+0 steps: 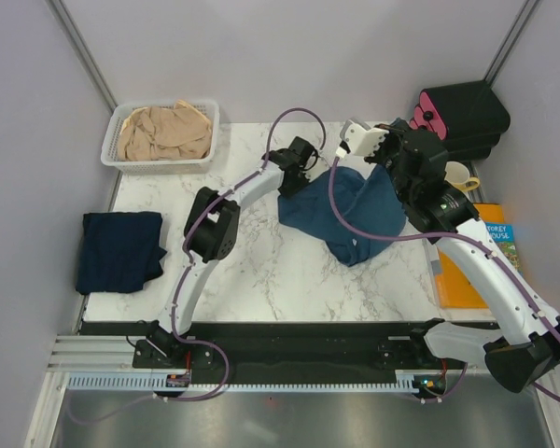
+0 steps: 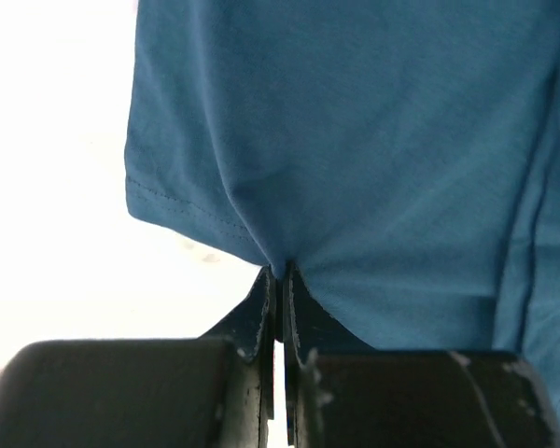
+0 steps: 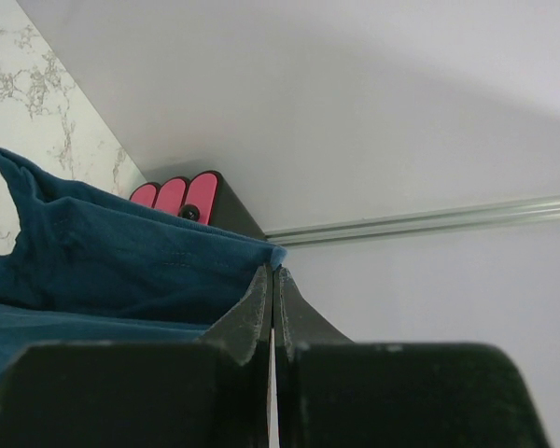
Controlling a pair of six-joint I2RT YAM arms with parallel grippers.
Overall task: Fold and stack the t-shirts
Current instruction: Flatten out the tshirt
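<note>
The teal-blue t-shirt (image 1: pixel 341 210) hangs bunched between both grippers above the marble table, its lower part resting on the table. My left gripper (image 1: pixel 310 171) is shut on its left edge; in the left wrist view the fabric (image 2: pixel 373 159) is pinched at the fingertips (image 2: pixel 280 275). My right gripper (image 1: pixel 378 159) is shut on a corner of the same shirt (image 3: pixel 121 271), pinched at the tips (image 3: pixel 273 273). The dark navy t-shirt (image 1: pixel 119 250) lies folded at the table's left edge. The beige-tan t-shirt (image 1: pixel 164 132) lies crumpled in the white basket (image 1: pixel 112 161).
A black box with pink parts (image 1: pixel 462 117) stands at the back right, also showing in the right wrist view (image 3: pixel 182 198). A cream mug (image 1: pixel 463 175) and an orange book (image 1: pixel 471 261) sit at the right edge. Grey walls enclose the table (image 1: pixel 261 271).
</note>
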